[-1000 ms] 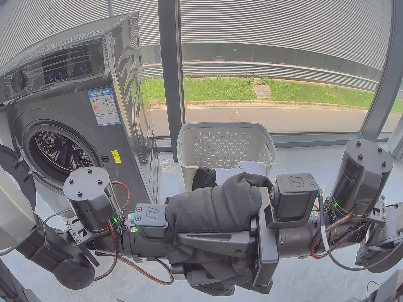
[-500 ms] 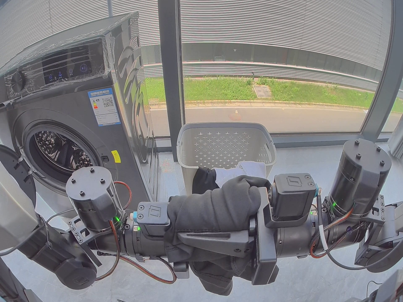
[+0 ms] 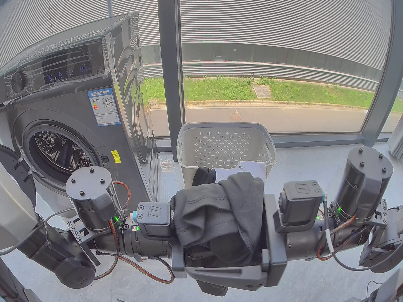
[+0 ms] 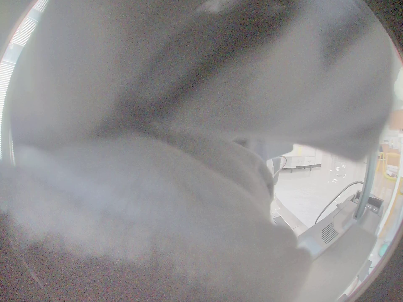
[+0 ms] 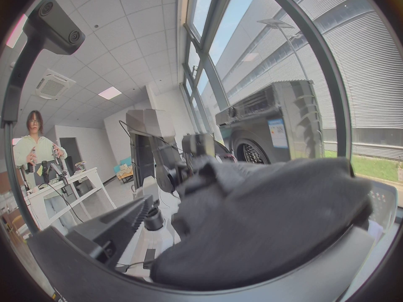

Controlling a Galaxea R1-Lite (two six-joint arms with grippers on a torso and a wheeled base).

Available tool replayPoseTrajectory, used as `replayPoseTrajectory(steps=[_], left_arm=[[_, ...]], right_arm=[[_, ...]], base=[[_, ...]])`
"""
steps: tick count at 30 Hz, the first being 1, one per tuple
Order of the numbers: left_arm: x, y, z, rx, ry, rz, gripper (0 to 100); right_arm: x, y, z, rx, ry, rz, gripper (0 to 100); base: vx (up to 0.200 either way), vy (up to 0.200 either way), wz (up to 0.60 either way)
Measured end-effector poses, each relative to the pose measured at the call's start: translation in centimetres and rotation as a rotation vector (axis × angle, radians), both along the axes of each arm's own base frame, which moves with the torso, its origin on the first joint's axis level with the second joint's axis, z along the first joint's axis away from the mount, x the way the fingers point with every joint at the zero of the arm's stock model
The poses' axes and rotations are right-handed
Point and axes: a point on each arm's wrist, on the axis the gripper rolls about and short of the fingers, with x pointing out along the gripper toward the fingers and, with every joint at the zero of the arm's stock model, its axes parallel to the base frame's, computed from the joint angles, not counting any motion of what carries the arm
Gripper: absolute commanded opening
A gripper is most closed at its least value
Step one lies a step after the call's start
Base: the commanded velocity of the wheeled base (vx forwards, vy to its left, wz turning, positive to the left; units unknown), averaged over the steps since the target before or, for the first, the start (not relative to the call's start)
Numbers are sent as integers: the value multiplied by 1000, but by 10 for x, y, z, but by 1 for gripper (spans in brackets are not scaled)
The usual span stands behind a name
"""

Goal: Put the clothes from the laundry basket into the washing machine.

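— Floor-to-ceiling glazing [image 3: 273, 63] closes off the back, with pale grey floor [image 3: 302, 160] running up to it. What's the biggest thing standing there?
— Dark grey front-loading washing machine [image 3: 79, 105], on the left. Its round door [image 3: 12, 168] is swung out and the steel drum [image 3: 58, 152] is open to view.
— And the basket?
— Light grey perforated plastic laundry basket [image 3: 226, 145], on the floor near the machine's right flank, close to the window frame.
— Where are the clothes?
— One crumpled black garment [image 3: 222, 214] is up in the air, nearer than the basket, draped between the two arms. It lies over the left tool [image 3: 179, 260] and into the right tool [image 3: 201, 242], with a fold hanging below.
— Is the right tool gripping it?
— No, it is released. The jaws stand wide apart, and the right wrist view shows a gap between the toothed one and the cloth. The garment just rests there.
— The left one?
— Buried in fabric, and cloth hangs close over its wrist camera. I cannot tell whether it is clenched or released.
— What's inside the basket?
— A folded white cloth [image 3: 245, 169] and, touching it on the left, a small black piece [image 3: 204, 177], both by the near wall.
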Motion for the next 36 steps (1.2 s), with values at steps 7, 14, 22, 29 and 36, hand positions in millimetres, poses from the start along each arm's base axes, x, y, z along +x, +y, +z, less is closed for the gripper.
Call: replayPoseTrajectory(steps=[7, 14, 22, 29, 36], left_arm=[[8, 13, 1, -6, -7, 51, 0], [15, 31, -2, 4, 18, 123, 0], [9, 86, -19, 48, 170, 363, 0], [-12, 152, -33, 60, 299, 676, 0], [-27, 200, -36, 29, 354, 961, 0]], right_arm=[[-13, -61, -30, -96, 90, -128, 100], [-15, -117, -27, -50, 84, -343, 100], [-7, -159, -10, 22, 22, -585, 100], [-3, -178, 3, 61, -29, -706, 100], [-1, -190, 8, 76, -48, -775, 100]], base=[[0, 0, 0], [0, 0, 0], [0, 0, 0], [0, 0, 0], [0, 0, 0]])
